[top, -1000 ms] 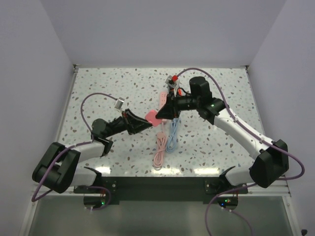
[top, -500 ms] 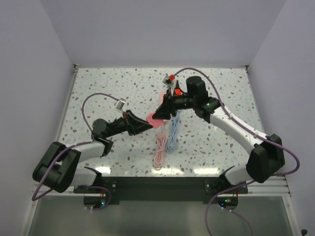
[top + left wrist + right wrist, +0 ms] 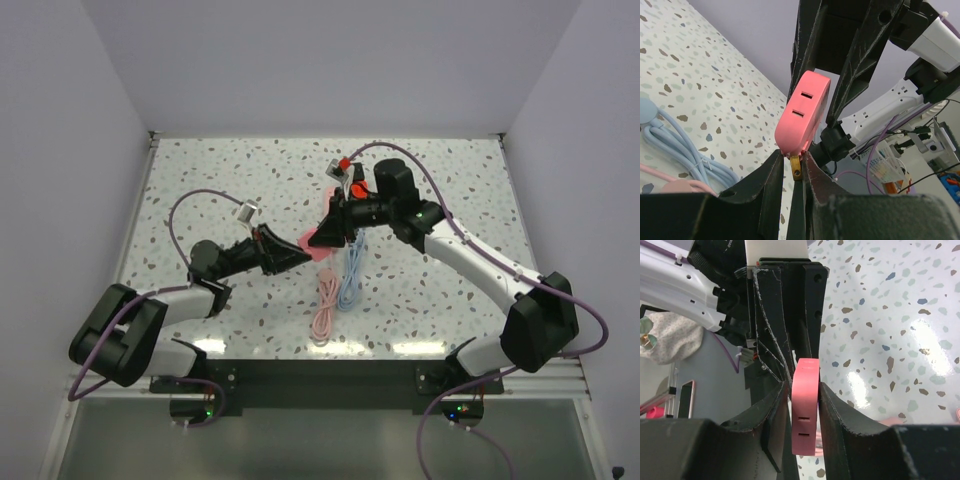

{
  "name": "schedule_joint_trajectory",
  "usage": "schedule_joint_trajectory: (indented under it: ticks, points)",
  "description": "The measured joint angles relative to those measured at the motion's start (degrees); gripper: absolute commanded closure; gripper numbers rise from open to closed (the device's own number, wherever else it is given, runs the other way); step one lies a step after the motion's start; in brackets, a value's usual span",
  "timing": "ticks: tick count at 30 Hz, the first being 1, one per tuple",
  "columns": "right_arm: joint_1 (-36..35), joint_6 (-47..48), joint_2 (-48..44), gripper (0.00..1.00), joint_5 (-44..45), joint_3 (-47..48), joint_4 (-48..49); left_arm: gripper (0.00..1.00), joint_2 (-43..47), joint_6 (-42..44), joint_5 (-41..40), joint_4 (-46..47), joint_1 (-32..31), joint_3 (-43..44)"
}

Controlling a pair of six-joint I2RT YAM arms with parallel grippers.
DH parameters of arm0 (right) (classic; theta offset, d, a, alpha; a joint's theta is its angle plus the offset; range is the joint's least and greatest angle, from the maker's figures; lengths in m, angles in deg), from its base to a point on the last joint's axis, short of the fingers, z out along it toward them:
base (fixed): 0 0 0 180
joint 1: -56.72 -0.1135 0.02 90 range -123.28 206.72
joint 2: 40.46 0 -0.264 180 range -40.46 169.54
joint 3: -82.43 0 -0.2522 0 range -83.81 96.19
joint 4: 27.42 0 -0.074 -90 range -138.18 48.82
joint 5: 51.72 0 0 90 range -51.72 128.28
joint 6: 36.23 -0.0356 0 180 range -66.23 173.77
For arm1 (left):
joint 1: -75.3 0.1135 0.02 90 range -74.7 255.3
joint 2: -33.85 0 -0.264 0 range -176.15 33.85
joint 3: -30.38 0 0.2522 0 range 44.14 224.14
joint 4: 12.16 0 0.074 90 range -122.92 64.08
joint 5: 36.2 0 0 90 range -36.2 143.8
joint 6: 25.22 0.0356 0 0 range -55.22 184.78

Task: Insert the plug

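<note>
Over the speckled bench (image 3: 200,190) the two arms pointed nose to nose near its middle, above a coiled pink cable (image 3: 325,300) and a pale blue cable (image 3: 350,278) lying side by side. The right end effector (image 3: 804,386) was clamped on a pink plug — two slots on its face — held tilted off the bench. The left end effector (image 3: 793,162) was closed at the plug's brass blade, the blade sticking out of the plug's lower end.
</note>
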Motion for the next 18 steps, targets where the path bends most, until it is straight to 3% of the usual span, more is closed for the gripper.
schedule_joint_trajectory:
  ticks: [9, 12, 16, 18]
  points:
    - [-0.09, 1.42, 0.00, 0.74, 0.00, 0.00, -0.55, 1.00, 0.07, 0.02, -0.09, 0.02, 0.00, 0.15]
    - [-0.09, 1.95, 0.02, 0.81, 0.00, 0.00, -0.55, 1.00, 0.37, 0.09, -0.07, -0.07, 0.00, 0.15]
    - [-0.09, 2.21, 0.22, 1.00, -0.35, 0.02, -0.31, 1.00, 0.87, 0.31, -0.07, -0.48, 0.07, 0.15]
    - [-0.07, 2.23, 0.26, 1.00, -0.55, 0.02, -0.02, 1.00, 0.94, 0.61, -0.07, -0.55, 0.09, 0.13]
